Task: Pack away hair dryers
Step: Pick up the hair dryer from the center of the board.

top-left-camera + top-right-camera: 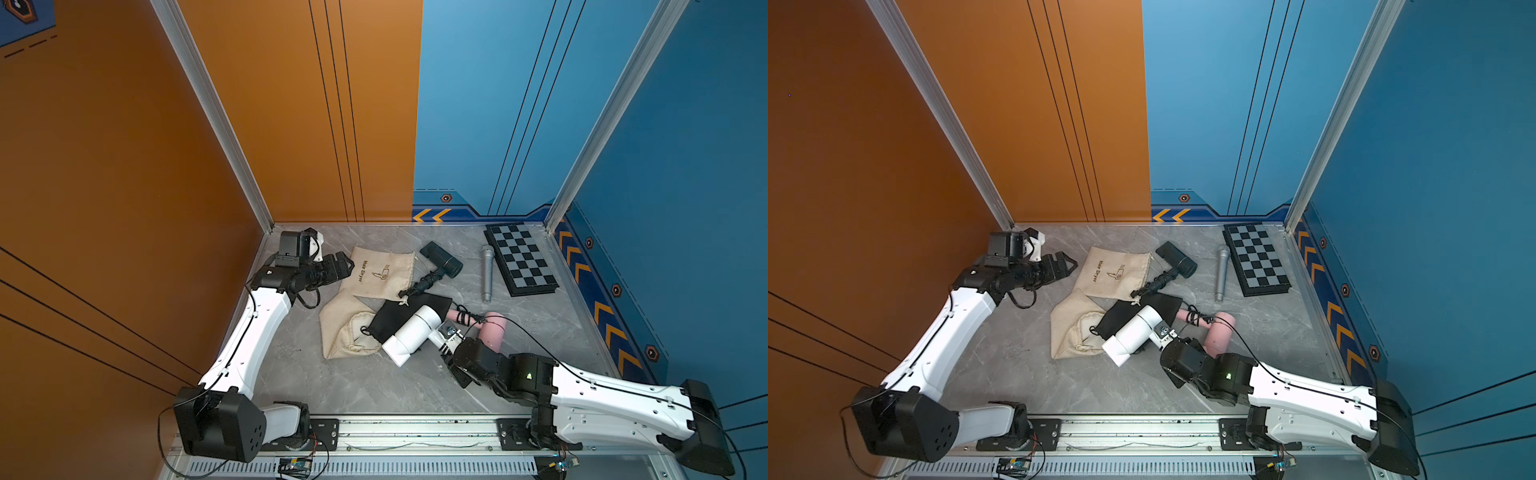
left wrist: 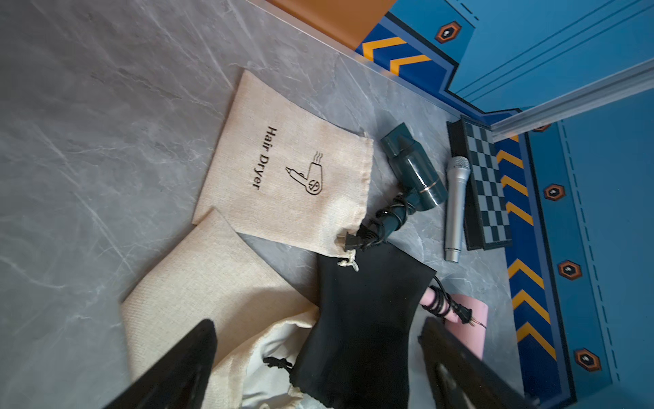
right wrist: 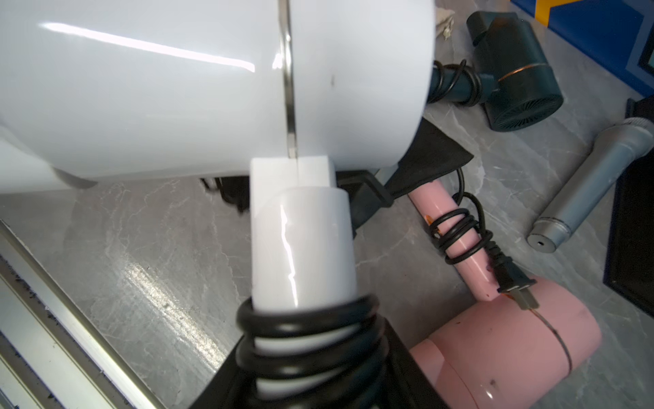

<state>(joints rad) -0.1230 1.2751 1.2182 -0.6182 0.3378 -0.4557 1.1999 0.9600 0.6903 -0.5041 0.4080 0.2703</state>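
Observation:
The white hair dryer (image 1: 411, 332) (image 1: 1133, 332) (image 3: 177, 88) is at the table's middle, its barrel over the edge of a black cloth bag (image 1: 399, 313). My right gripper (image 1: 446, 336) (image 3: 308, 371) is shut on its cord-wound handle. The pink hair dryer (image 1: 494, 330) (image 3: 495, 354) lies just right of that gripper. The black hair dryer (image 1: 442, 262) (image 2: 414, 170) lies farther back. My left gripper (image 1: 347, 266) (image 2: 318, 329) hangs open and empty at the back left, beside a beige bag (image 1: 378, 272) printed "Hair Dryer".
A second beige bag (image 1: 345, 328) with an open mouth lies left of the white dryer, partly under the black bag. A grey microphone (image 1: 487, 272) and a folded chessboard (image 1: 521, 257) sit at the back right. Walls close in the table's left, back and right sides.

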